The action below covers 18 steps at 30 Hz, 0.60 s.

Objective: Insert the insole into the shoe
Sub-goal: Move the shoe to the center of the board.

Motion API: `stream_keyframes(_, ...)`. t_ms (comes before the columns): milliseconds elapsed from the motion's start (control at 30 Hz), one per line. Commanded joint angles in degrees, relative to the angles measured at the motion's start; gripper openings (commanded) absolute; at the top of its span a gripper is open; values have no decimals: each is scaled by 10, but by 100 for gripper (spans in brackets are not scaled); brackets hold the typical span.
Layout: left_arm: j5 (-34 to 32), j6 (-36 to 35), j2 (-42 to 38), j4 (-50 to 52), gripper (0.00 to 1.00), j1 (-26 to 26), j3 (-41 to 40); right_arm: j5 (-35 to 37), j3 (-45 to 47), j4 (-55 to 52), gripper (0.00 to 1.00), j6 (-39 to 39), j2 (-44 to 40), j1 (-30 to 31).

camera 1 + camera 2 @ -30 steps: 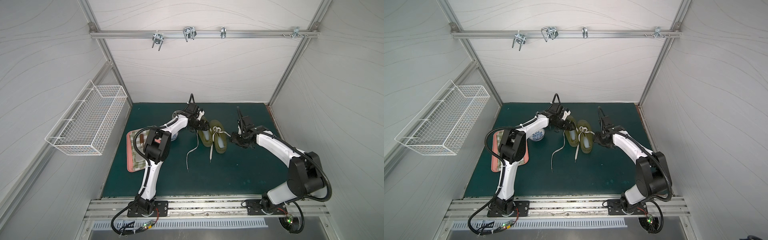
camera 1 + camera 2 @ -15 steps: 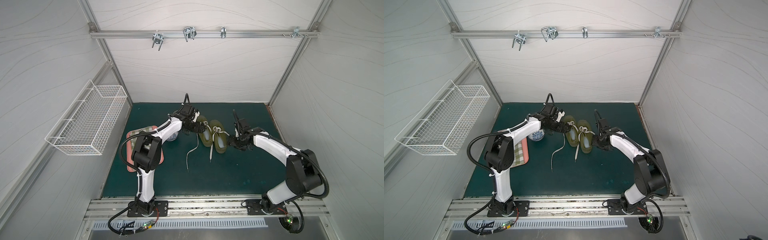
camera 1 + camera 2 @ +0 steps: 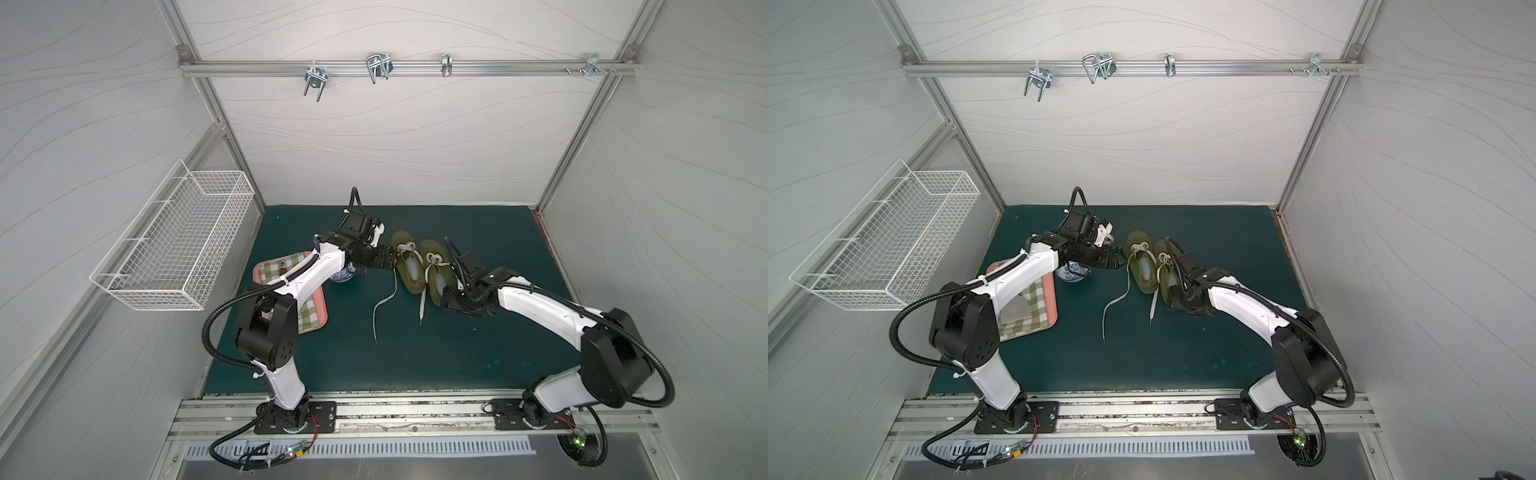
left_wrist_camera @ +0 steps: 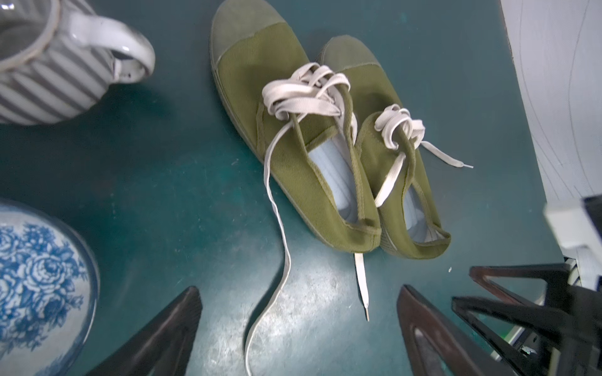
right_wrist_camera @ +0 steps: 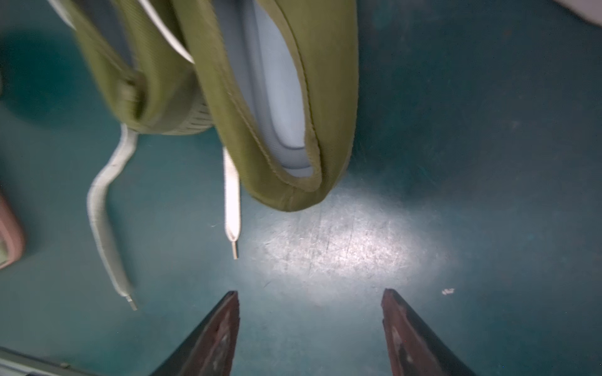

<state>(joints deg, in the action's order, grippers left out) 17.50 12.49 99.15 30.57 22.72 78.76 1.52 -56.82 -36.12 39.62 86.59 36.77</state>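
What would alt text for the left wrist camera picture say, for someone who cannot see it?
Two olive-green shoes lie side by side on a dark green mat, white laces loose, a pale insole showing inside each. The left gripper is open and empty; a striped mug and blue-flowered bowl sit beside.

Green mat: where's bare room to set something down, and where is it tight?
Widest bare patch: mat between the lace ends and front rail. Also bare: the back strip behind the shoes and the back right corner. Crowded: between tray and shoes, with bowl, mug and left claw.
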Motion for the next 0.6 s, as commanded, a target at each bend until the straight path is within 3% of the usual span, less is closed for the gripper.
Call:
stream_keyframes(0, -4, 7, -21, -1, 95, 0, -4, 13, -2, 11, 67, -12, 31, 13)
stream_keyframes(300, -12, 11, -43, -8, 95, 0, -44, 47, 0, 46, 39, -36, 88, 16)
stream_keyframes(567, -18, 10, -54, -5, 95, 0, -56, 59, -33, 61, 37, -39, 139, 5)
